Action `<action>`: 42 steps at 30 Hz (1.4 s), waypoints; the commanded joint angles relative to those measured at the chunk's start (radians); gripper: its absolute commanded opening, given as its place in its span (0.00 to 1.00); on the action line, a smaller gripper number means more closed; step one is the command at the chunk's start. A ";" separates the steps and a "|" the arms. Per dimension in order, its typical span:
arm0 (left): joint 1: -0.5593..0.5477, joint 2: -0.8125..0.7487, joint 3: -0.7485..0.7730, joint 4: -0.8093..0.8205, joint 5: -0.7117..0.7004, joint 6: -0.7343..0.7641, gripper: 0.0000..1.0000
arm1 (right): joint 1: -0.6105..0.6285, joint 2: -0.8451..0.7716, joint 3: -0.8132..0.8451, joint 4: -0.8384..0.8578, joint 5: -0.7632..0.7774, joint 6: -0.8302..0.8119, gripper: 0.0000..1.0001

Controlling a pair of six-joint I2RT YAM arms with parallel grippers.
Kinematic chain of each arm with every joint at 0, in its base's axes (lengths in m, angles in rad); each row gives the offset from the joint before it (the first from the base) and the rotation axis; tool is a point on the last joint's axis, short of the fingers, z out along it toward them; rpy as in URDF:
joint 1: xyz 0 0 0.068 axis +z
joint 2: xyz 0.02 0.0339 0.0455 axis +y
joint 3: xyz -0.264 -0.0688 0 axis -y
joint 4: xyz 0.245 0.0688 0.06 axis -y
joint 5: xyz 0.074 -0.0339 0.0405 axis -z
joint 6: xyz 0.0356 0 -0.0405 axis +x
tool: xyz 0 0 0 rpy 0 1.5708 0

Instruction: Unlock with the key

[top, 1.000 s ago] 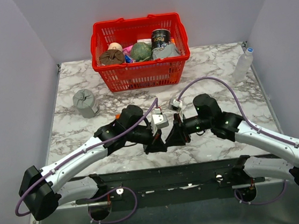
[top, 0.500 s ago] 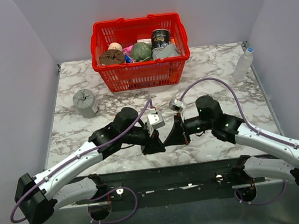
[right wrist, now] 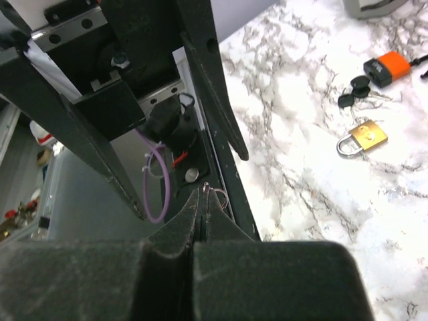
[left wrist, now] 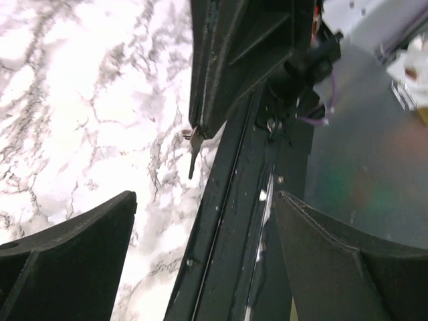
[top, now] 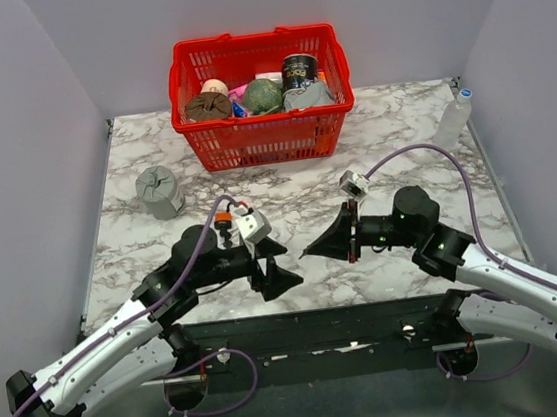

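The key (left wrist: 192, 159) is being held at the very tip of the right gripper (top: 307, 254), whose fingers are being pressed fully together. In the left wrist view it is being shown as a thin dark sliver hanging from those tips above the near edge of the marble table (top: 402, 144). Its head is being hidden between the pads. In the right wrist view only the key's small metal end is being shown at the tips, and in the top view the key is too small to be made out.

The left gripper (top: 288, 267) is being held wide open with nothing in it, just left of the right gripper's tip and apart from it.

Farther in on the table, an orange-and-black padlock (right wrist: 386, 69) is lying flat, with two black-headed keys (right wrist: 353, 92) just beside it and a small brass padlock (right wrist: 363, 137) near them. Whether those two keys are joined cannot be told. None of these can be picked out with certainty in the top view.

At the far edge a red basket (top: 261, 142) is being filled with mixed items that are partly hiding one another. A gray object (top: 160, 192) is being seen to its near left, and a clear bottle (top: 453, 120) at the far right.
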 commanded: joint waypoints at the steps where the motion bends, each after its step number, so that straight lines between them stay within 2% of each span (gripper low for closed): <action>1: 0.001 -0.098 -0.093 0.177 -0.145 -0.179 0.91 | 0.003 -0.030 -0.057 0.174 0.090 0.101 0.01; 2: 0.001 -0.123 -0.106 0.249 -0.153 -0.198 0.89 | 0.005 -0.030 -0.064 0.189 0.093 0.112 0.01; 6: 0.001 -0.137 -0.150 0.344 -0.176 -0.264 0.82 | 0.005 -0.036 -0.091 0.257 0.102 0.159 0.01; 11: 0.001 -0.064 -0.169 0.458 -0.130 -0.310 0.75 | 0.003 -0.040 -0.114 0.330 0.096 0.201 0.01; 17: 0.001 -0.022 -0.161 0.507 -0.113 -0.310 0.65 | 0.003 -0.073 -0.139 0.350 0.127 0.215 0.01; 21: 0.001 -0.014 -0.175 0.525 -0.115 -0.327 0.64 | 0.005 -0.083 -0.143 0.346 0.128 0.215 0.01; 22: 0.001 -0.014 -0.179 0.531 -0.112 -0.330 0.60 | 0.003 -0.081 -0.142 0.347 0.128 0.216 0.01; 23: 0.001 -0.013 -0.182 0.542 -0.106 -0.334 0.49 | 0.005 -0.079 -0.142 0.347 0.125 0.216 0.01; 24: 0.001 -0.013 -0.184 0.547 -0.104 -0.336 0.45 | 0.003 -0.078 -0.142 0.347 0.125 0.216 0.01; 26: 0.001 -0.010 -0.185 0.547 -0.104 -0.339 0.36 | 0.005 -0.078 -0.143 0.349 0.125 0.218 0.01; 31: 0.001 0.003 -0.184 0.550 -0.090 -0.339 0.29 | 0.003 -0.086 -0.146 0.350 0.142 0.222 0.01; 32: 0.001 0.009 -0.184 0.553 -0.084 -0.340 0.20 | 0.003 -0.087 -0.148 0.352 0.144 0.224 0.01; 34: 0.001 0.013 -0.181 0.553 -0.066 -0.337 0.10 | 0.005 -0.089 -0.148 0.347 0.147 0.221 0.01; 35: 0.001 0.015 -0.173 0.533 -0.063 -0.333 0.00 | 0.005 -0.087 -0.145 0.341 0.148 0.218 0.01; 38: 0.001 0.000 -0.156 0.486 -0.054 -0.307 0.00 | 0.005 -0.081 -0.110 0.262 0.133 0.167 0.01; 41: 0.001 -0.017 -0.112 0.369 -0.034 -0.255 0.00 | 0.003 -0.078 -0.036 0.110 0.096 0.066 0.03; 42: 0.001 -0.017 -0.095 0.278 -0.031 -0.236 0.00 | 0.005 -0.079 -0.015 0.067 0.087 0.034 0.05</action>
